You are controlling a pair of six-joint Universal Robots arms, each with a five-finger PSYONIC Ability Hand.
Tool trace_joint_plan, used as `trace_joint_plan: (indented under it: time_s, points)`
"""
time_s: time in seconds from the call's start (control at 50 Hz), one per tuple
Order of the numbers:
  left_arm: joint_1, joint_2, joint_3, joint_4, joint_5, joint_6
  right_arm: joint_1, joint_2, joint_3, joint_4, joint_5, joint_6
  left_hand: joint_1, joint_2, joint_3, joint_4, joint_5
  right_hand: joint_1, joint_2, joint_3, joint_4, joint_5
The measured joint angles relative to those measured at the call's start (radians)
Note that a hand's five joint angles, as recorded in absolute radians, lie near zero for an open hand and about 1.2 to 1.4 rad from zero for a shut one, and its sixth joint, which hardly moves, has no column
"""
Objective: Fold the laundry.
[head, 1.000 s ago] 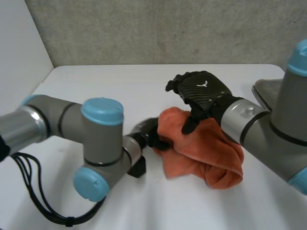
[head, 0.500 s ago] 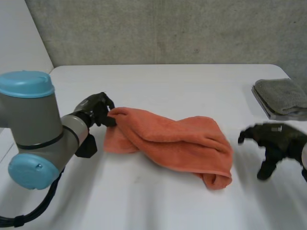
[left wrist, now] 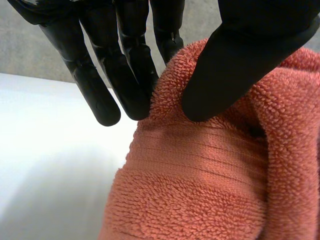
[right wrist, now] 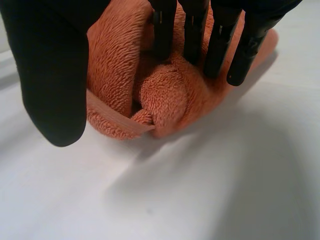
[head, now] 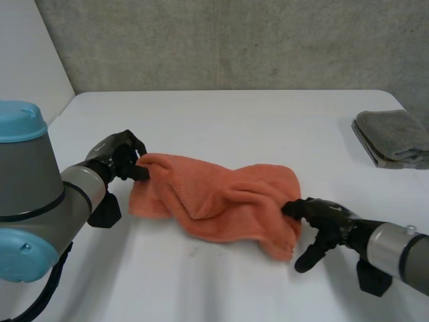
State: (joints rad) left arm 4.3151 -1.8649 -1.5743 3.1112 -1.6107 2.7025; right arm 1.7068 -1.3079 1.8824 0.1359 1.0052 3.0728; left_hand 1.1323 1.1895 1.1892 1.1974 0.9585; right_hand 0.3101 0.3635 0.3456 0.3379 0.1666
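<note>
Head view: towel (head: 214,204) now lies drawn out long across the surface (head: 221,114), no longer the bunched heap of a second ago. Left hand (head: 119,155) holds its left corner. Right hand (head: 322,225), well clear of the cloth half a second ago, has come in to the towel's right end. Judgement: the towel is being stretched flat ahead of a first fold, and no fold is made yet. Folded grey cloth (head: 392,137) sits near the surface's right edge, well apart.

Left wrist view: thumb (left wrist: 240,65) presses the towel's edge against the fingers (left wrist: 132,75), a firm pinch on the cloth.

Right wrist view: fingers (right wrist: 220,45) are straight and the thumb (right wrist: 45,75) is held wide. The towel's rumpled end sits in the gap between them. Hand is spread with nothing gripped; I cannot tell whether the fingers touch the pile.
</note>
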Motion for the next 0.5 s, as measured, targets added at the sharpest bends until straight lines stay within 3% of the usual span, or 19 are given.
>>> trace_joint_plan:
  time_s: [0.4, 0.42, 0.48, 0.5]
  points:
    - [0.026, 0.019, -0.017, 0.001, 0.001, 0.000, 0.229, 0.211, -0.187, -0.085, 0.160, 0.038, 0.000, 0.002, 0.005, 0.000, 0.000, 0.042, 0.044, 0.053, 0.042, 0.058]
    - [0.027, 0.019, -0.018, 0.001, 0.001, 0.000, 0.241, 0.224, -0.199, -0.091, 0.180, 0.032, 0.000, 0.002, 0.005, 0.000, 0.000, 0.174, 0.207, 0.220, 0.209, 0.201]
    - [0.032, 0.021, -0.020, 0.000, 0.002, 0.000, 0.253, 0.235, -0.213, -0.105, 0.207, 0.018, 0.000, 0.002, 0.005, 0.000, 0.000, 0.362, 0.438, 0.389, 0.417, 0.437]
    - [0.035, 0.024, -0.022, 0.000, 0.002, 0.000, 0.258, 0.238, -0.217, -0.117, 0.225, 0.003, 0.000, 0.002, 0.005, 0.000, 0.000, 0.513, 0.581, 0.505, 0.600, 0.699]
